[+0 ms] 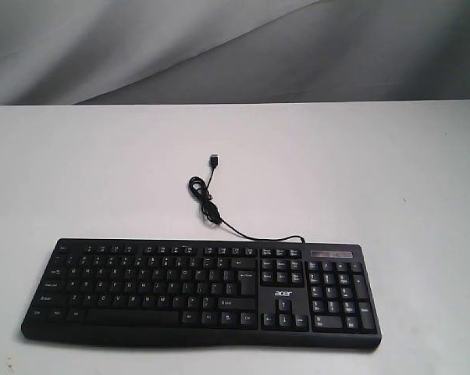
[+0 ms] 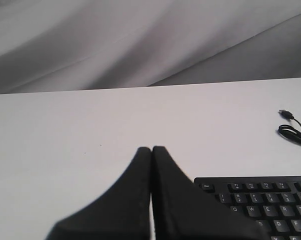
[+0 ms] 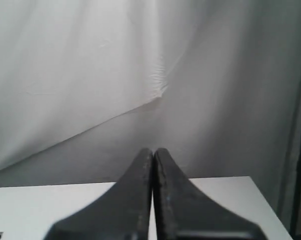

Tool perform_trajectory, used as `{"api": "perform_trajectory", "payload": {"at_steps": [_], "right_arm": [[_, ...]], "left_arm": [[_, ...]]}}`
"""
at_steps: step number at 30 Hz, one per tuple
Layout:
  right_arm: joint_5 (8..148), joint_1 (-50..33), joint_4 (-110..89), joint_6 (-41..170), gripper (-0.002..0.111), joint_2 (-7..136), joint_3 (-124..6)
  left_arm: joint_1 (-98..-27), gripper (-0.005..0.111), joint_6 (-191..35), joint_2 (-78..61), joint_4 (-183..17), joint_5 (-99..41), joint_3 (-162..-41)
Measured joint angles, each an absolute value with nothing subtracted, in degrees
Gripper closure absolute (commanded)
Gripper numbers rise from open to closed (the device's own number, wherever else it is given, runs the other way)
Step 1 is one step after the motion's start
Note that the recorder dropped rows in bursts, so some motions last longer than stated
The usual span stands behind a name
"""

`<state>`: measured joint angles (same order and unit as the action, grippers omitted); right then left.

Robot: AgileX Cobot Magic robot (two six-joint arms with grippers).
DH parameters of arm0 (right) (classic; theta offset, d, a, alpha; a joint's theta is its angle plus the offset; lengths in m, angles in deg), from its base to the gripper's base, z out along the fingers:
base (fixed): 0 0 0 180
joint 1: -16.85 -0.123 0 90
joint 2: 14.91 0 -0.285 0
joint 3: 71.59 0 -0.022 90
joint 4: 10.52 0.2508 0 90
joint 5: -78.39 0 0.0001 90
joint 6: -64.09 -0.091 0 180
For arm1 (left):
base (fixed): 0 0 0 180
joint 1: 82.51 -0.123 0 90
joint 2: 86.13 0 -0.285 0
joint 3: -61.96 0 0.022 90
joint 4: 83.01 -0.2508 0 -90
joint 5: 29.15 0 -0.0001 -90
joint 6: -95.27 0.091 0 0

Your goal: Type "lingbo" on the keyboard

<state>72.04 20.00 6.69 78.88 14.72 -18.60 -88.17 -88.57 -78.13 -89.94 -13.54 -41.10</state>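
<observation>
"Black keyboard point(image 1: 200, 293) with white lettering. Where does it lie?"

"Flat on the white table point(image 1: 102, 172), in the near part of the exterior view. Its long side runs across the picture. The number pad is at the right end, and the acer logo sits just left of the pad, above the arrow keys."

"And the cable point(image 1: 254, 234)?"

"It leaves the back edge near the right end and runs left toward the middle. There it gathers in a small loop, and it ends in a USB plug point(image 1: 214, 160) lying loose on the table behind the keyboard."

"How is the left gripper point(image 2: 151, 150)?"

"Clenched. Its two dark fingers point(image 2: 135, 200) are pressed flat against each other from base to tip. In its wrist view the Esc corner of the keyboard shows just beside them. They do not touch it."

"The right gripper point(image 3: 153, 151)?"

"Clenched as well, fingers point(image 3: 130, 200) together with only a thin seam between them. Its camera looks over the far edge of the table at a grey cloth backdrop point(image 3: 90, 75) with soft folds."
</observation>
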Motion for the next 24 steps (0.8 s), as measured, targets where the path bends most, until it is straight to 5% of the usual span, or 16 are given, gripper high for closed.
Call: {"api": "perform_trajectory", "payload": {"at_steps": [8, 24], "right_arm": [[65.3, 26.5, 1.2, 78.7, 0.108, -5.9, -8.6], [61.4, 27.2, -1.4, 64.1, 0.108, -6.9, -3.5]], "left_arm": [[-88.2, 0.106, -88.6, -78.1, -89.9, -13.5, -41.1], [-88.2, 0.106, -88.6, -78.1, -89.9, -13.5, -41.1]]}}
